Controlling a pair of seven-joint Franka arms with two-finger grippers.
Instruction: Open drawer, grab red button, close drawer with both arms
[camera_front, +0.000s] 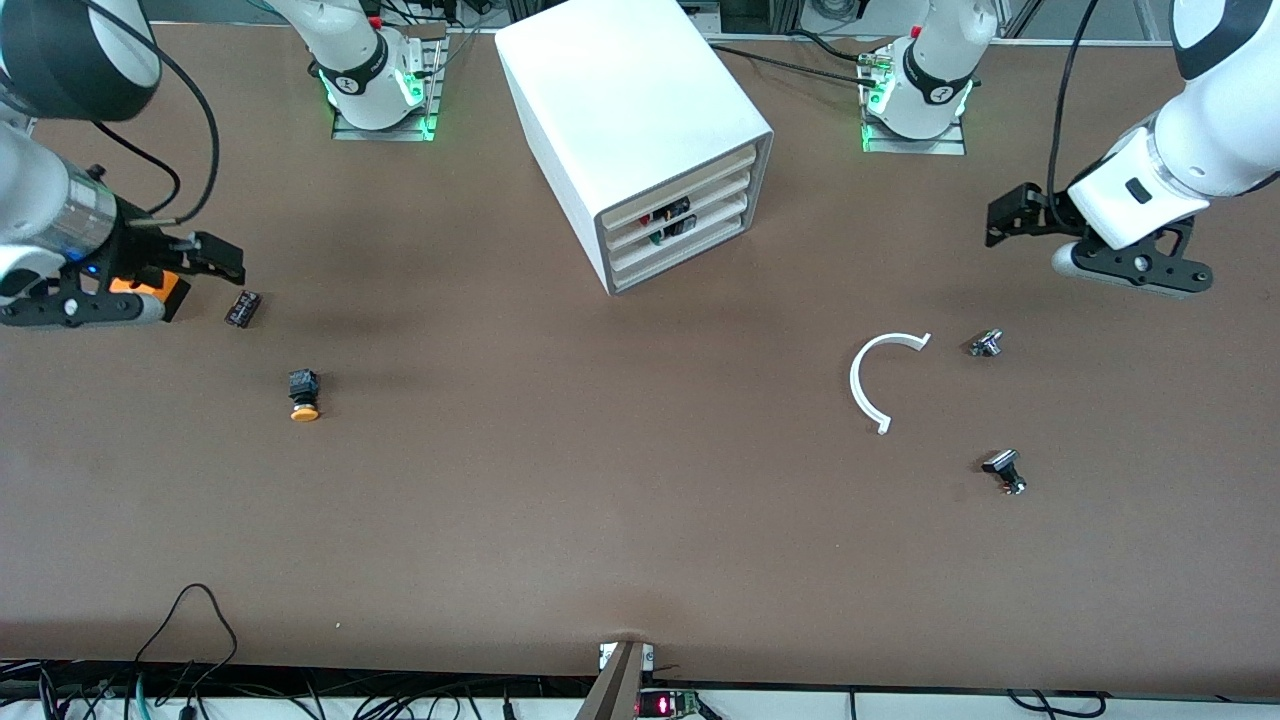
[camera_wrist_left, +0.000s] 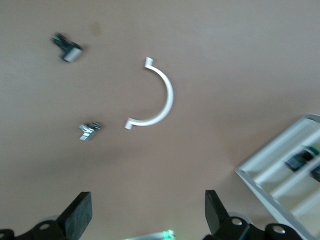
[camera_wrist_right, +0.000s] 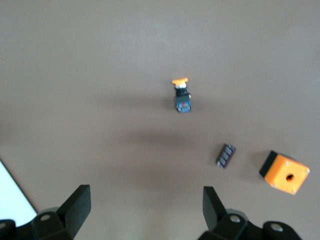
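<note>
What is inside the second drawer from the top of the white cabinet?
The drawer is shut. Through its front gap, a small dark part with some red shows. Everything deeper inside the cabinet is hidden.

An orange-capped button (camera_front: 304, 396), small black block (camera_front: 243, 308) and orange box (camera_wrist_right: 285, 172) lie toward the right arm's end of the bench (camera_front: 600, 480); a white half-ring (camera_front: 878, 378) lies toward the left arm's end.

Spread right tool (camera_wrist_right: 145, 210) over orange-capped button (camera_wrist_right: 182, 96)

surface (camera_front: 600, 480) plain brown | cabinet (camera_front: 620, 90) white, cream drawer fronts | curved piece (camera_front: 868, 375) white | capped button (camera_front: 303, 396) orange-yellow, dark body | box (camera_wrist_right: 285, 172) orange | pincers black
</note>
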